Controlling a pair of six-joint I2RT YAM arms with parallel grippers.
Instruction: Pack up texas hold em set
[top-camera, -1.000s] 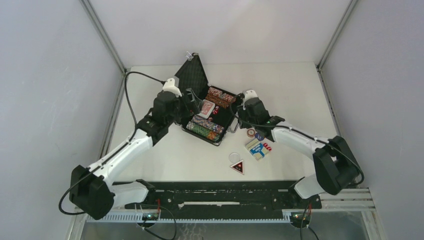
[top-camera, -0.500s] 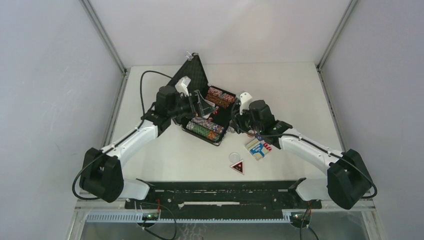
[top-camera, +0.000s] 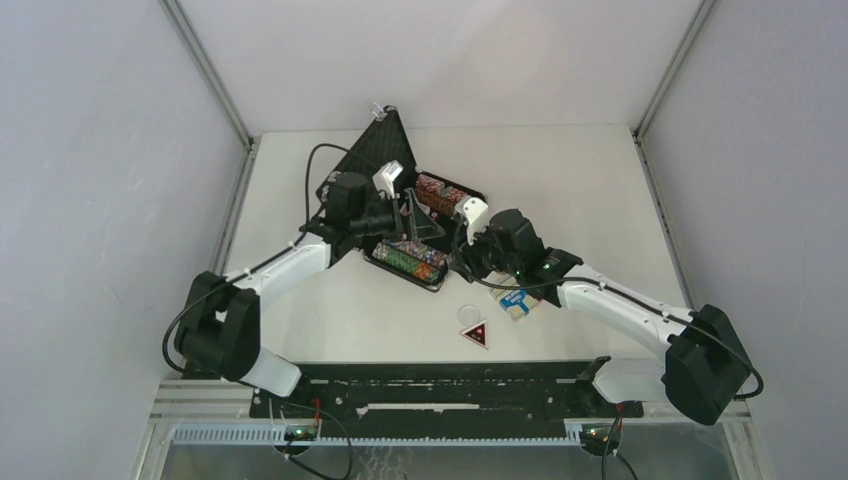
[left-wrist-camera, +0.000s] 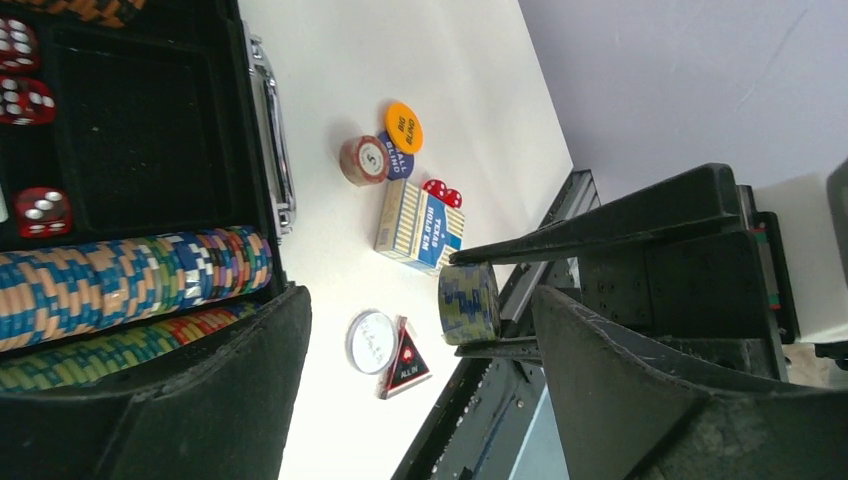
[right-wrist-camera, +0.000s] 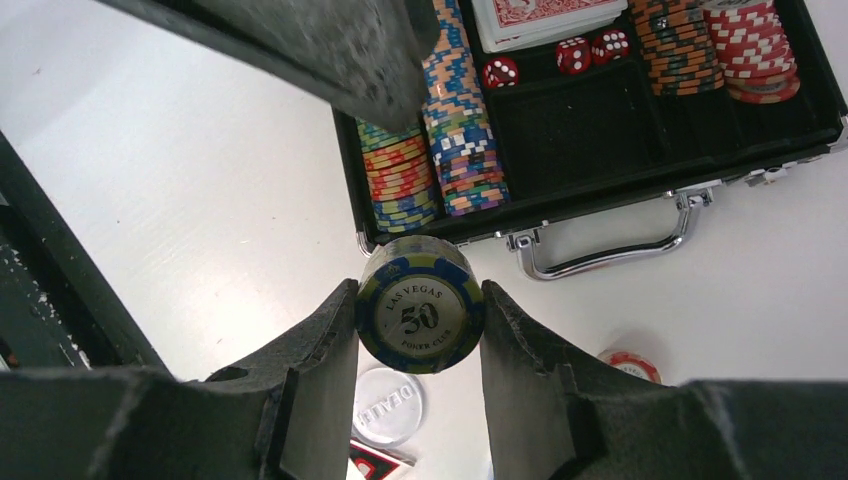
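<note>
The black briefcase (top-camera: 440, 284) lies open, its lid (top-camera: 385, 150) raised. It holds rows of poker chips (right-wrist-camera: 455, 120), red dice (right-wrist-camera: 500, 72) and a red card deck (right-wrist-camera: 540, 15). My right gripper (right-wrist-camera: 420, 318) is shut on a short stack of green and blue chips (right-wrist-camera: 420, 315), held above the table just in front of the silver handle (right-wrist-camera: 610, 250). This stack also shows in the left wrist view (left-wrist-camera: 468, 303). My left gripper (left-wrist-camera: 415, 300) is open and empty above the case's near side (top-camera: 410, 215). The blue card deck (left-wrist-camera: 420, 225) lies on the table.
Loose on the table right of the case: an orange token (left-wrist-camera: 403, 127), a blue token (left-wrist-camera: 391, 165), a short stack of red chips (left-wrist-camera: 362, 160), two red dice (left-wrist-camera: 440, 192), a clear dealer button (left-wrist-camera: 372, 342) and a black "all in" triangle (left-wrist-camera: 408, 368). White walls stand on three sides.
My left gripper has swung right, further over the open case. My right arm has moved left toward the case's handle side, covering the loose tokens in the top view.
</note>
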